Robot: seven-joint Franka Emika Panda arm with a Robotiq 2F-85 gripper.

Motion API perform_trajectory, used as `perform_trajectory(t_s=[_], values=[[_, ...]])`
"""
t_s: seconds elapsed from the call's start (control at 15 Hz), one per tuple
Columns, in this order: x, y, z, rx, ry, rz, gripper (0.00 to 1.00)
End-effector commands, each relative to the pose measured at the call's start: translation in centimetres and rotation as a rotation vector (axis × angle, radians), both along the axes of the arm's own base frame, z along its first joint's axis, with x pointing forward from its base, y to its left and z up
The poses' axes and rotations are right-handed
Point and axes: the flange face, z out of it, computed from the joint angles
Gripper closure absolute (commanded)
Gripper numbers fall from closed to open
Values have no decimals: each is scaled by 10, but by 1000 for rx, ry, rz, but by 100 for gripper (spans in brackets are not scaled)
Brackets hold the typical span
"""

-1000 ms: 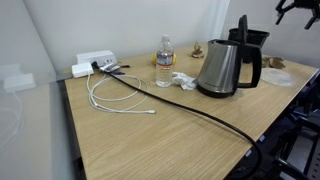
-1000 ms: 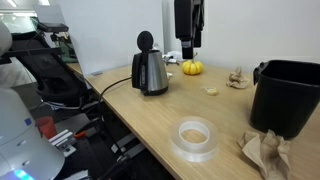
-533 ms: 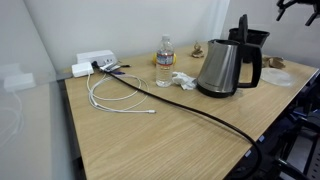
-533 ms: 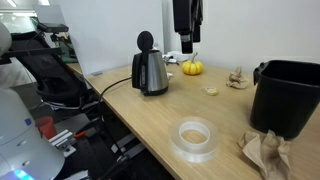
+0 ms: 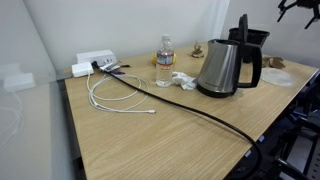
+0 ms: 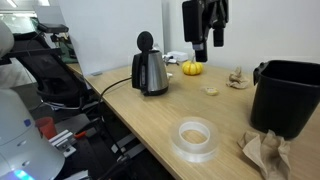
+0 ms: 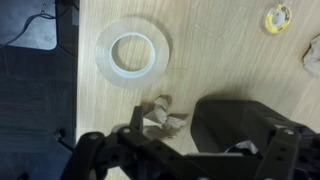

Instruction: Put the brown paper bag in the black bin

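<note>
brown paper bag (image 6: 266, 153), crumpled tan lump, beside black bin (image 6: 290, 95), tool (image 6: 208, 47) spread

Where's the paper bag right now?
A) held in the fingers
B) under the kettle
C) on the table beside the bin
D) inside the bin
C: the paper bag lies crumpled on the table next to the bin, outside its rim.
</note>
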Motion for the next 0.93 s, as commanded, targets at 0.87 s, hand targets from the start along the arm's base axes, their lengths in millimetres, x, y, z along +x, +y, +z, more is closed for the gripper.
perform_trajectory(t_s=[0.87], values=[[20, -108, -120, 180, 37, -751, 0]])
